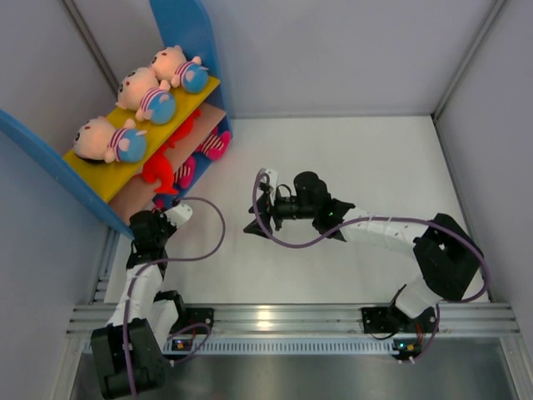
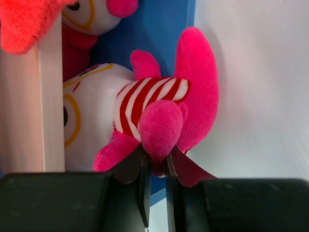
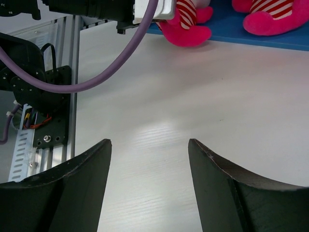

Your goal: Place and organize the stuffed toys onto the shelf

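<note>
The shelf stands tilted at the far left. Three peach dolls lie on its yellow upper board. Red creatures lie on the tan lower board, and pink-limbed owls on the blue base below it. My left gripper is at the lower tier's near end. In the left wrist view it is shut on the pink foot of a white owl with a red-striped shirt, lying against the blue panel. My right gripper is open and empty over the bare table.
A second owl and a red creature lie past the board edge. The right wrist view shows pink toy feet on the blue shelf base. A metal rail runs along the near edge. White walls enclose the table.
</note>
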Tool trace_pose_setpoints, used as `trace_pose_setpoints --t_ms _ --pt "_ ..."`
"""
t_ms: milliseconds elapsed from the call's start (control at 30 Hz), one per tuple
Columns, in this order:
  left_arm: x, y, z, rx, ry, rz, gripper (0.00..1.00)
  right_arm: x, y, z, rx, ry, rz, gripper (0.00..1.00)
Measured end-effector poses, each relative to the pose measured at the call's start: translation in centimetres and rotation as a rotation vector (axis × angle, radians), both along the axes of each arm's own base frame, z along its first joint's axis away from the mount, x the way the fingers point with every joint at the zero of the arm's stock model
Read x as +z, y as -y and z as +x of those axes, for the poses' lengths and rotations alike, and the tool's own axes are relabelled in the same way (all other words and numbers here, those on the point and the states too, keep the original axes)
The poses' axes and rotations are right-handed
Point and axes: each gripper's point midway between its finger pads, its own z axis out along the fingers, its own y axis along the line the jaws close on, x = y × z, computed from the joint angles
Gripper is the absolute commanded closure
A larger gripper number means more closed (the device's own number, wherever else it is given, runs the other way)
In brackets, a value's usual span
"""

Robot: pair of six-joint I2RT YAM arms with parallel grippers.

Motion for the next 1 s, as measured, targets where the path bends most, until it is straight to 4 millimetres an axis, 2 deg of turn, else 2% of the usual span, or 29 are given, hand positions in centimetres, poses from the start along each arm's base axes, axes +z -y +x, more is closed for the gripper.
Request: trace_pose_setpoints --t_ms 100,167,333,367,433,500,533,600,633,667,800,1000 --pt "0.4 -0.4 0.3 0.016 0.034 0.017 0.86 0.2 0.1 -0.1 -0.001 0.000 -0.001 0.35" --pt "0.7 -0.6 0.5 0.024 0.053 0.025 0.94 0.5 0.2 -0.1 -0.002 0.005 0.003 0.35" --pt "1.1 -1.5 0.9 0.062 0.075 0.051 0.91 1.1 0.4 -0.1 -0.009 0.015 0.011 0.35" --pt "1.1 -1.6 0.9 0.067 0.077 0.056 0.89 1.2 0.4 -0.1 -0.010 0.015 0.011 0.35" --pt "1.2 -1.7 0.9 0.071 0.083 0.061 0.71 1.2 0.5 -0.2 -0.012 0.015 0.009 0.35" --pt "1.3 -1.8 1.0 0.072 0.089 0.065 0.61 1.1 0.6 -0.2 -0.013 0.011 0.004 0.34" --pt "1.3 -1.8 1.0 0.072 0.089 0.067 0.52 1.0 0.6 -0.2 -0.015 0.008 0.000 0.34" --pt "1.4 -1.8 0.9 0.070 0.089 0.067 0.40 0.8 0.7 -0.1 -0.021 0.005 -0.007 0.34" --pt "1.4 -1.7 0.9 0.067 0.090 0.067 0.29 0.7 0.7 0.0 -0.030 0.004 -0.011 0.33" --pt "1.3 -1.4 0.7 0.056 0.083 0.052 0.24 0.6 0.8 0.2 -0.044 0.003 -0.017 0.33" --pt "0.9 -0.1 -0.3 -0.001 0.025 0.015 0.20 -0.4 1.6 2.1 -0.170 -0.009 -0.070 0.32" --pt "2.8 1.4 -1.0 -0.065 -0.005 -0.027 0.20 -1.7 3.4 4.9 -0.354 -0.059 -0.127 0.32"
